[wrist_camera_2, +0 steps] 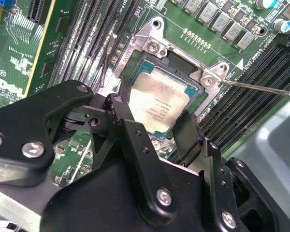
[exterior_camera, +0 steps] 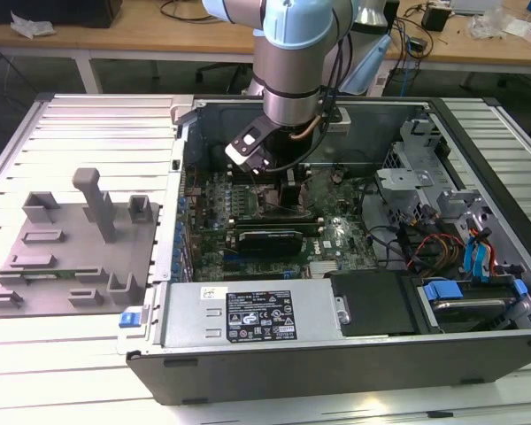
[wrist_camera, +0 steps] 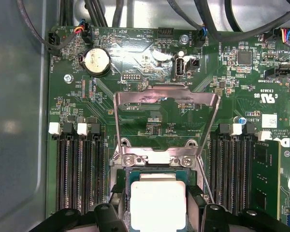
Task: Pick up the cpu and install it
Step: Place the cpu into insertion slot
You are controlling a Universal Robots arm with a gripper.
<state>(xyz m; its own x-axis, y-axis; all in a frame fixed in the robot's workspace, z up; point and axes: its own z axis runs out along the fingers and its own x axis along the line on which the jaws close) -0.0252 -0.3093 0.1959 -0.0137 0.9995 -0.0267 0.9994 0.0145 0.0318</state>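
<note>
The cpu (wrist_camera_2: 159, 101), its metal top bearing fine print, sits in the open socket frame (wrist_camera_2: 154, 46). The end effector (wrist_camera_2: 154, 118) straddles it closely. Whether it clamps or has let go, I cannot tell.

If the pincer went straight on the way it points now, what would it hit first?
The cpu, lying at the socket directly ahead of the pincer. In both wrist views it looks very close, though I cannot tell whether they already touch.
</note>
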